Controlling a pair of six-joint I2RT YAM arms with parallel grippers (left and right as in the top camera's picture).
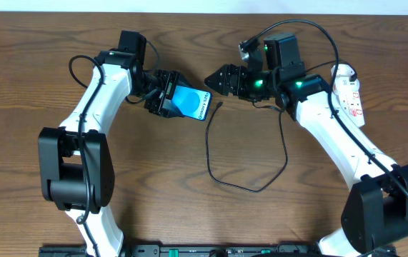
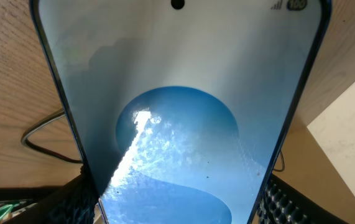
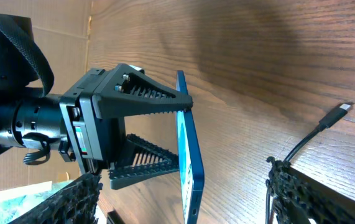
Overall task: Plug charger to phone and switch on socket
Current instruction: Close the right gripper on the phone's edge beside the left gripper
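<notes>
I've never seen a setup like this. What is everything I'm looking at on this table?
wooden table: one, brown, under everything.
slim rectangular blue-screened smartphone: one, bright blue, left of centre, held on edge.
thin black charger cable: one, black, looped on the table at centre, plug tip lying free near the smartphone.
narrow white power strip: one, white with red markings, far right.
robot arms: two, white with black joints, one on each side.
left gripper: one, black, clamped on the smartphone.
right gripper: one, black, open, empty, facing the smartphone.
</notes>
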